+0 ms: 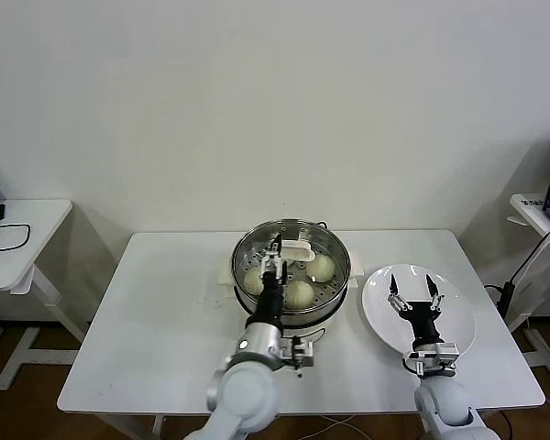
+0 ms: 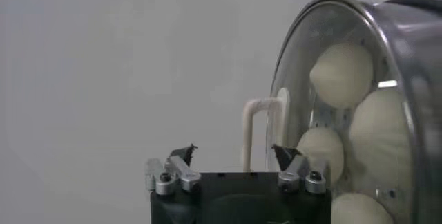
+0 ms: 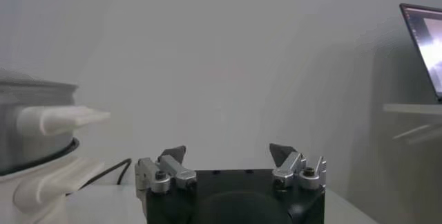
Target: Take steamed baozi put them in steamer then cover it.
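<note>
Four steamed baozi (image 2: 342, 73) counted thru the glass in left wrist view, all inside the steamer (image 1: 328, 305). Only three clear in head view; 4th prob. hidden behind arm/handle. One steamer, mid table (image 1: 165, 312), sitting on white base. One glass lid (image 1: 298, 227) on top w/ white handle (image 1: 296, 247). One white plate (image 1: 458, 312) just right of steamer, nothing on it. Two grippers.

Left gripper (image 1: 277, 249) over the lid, right at the handle. Fingers spread wide, pinching nothing; handle seen betw. them in wrist view, a bit off-centre toward one side. Can't tell whether either finger touches it. Right gripper (image 1: 412, 280) hovering over the plate, fingers spread too, nothing held, idle.

Task looks nearly done: buns in, cover on. Remaining prob. just clearing the left arm.

Risks from here:
- Snagging the handle on the way out. Fingers straddle it, so any straight lift instead of a sideways pull could hook it and drag or tip the lid.
- Lid sliding off the rim if not seated flat; seating not fully checkable, near left edge partly hidden by the arm.
- Nudging the steamer on its base w/ the wrist if the arm dips.
- Right arm low risk, well apart from steamer; only the plate below it to bump.
</note>
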`<state>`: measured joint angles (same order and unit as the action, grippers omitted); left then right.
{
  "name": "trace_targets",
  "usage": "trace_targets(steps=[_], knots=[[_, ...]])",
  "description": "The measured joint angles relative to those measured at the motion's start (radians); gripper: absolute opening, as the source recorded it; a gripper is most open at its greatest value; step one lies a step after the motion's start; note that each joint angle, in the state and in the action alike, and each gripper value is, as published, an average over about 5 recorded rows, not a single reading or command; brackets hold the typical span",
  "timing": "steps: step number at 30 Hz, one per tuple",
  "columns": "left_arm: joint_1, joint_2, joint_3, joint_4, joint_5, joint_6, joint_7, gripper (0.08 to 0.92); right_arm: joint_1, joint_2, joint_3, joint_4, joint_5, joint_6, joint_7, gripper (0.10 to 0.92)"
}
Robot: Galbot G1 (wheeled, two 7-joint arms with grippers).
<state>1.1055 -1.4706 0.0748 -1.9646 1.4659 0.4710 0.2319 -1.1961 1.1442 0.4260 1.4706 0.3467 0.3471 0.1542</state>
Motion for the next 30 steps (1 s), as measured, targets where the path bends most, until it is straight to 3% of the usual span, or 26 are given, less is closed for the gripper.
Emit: trace_targets(steps=[7, 15, 22, 30], knots=[[0.1, 0.053, -0.102, -0.144, -0.301, -0.034, -0.12, 0.823, -0.008, -0.012, -0.012, 0.015, 0.017, -0.032, 0.01, 0.823], [0.194, 0.076, -0.327, -0.154, -0.804, -0.162, -0.268, 0.823, -0.014, -0.015, -0.017, 0.027, 0.048, -0.04, 0.001, 0.823], [0.234, 0.09, -0.477, -0.066, -1.114, -0.323, -0.299, 0.823, -0.021, -0.024, -0.018, 0.036, 0.069, -0.038, -0.002, 0.823], [0.254, 0.094, -0.548, 0.025, -1.305, -0.458, -0.288, 0.823, -0.035, -0.032, -0.015, 0.051, 0.085, -0.038, -0.006, 0.823]])
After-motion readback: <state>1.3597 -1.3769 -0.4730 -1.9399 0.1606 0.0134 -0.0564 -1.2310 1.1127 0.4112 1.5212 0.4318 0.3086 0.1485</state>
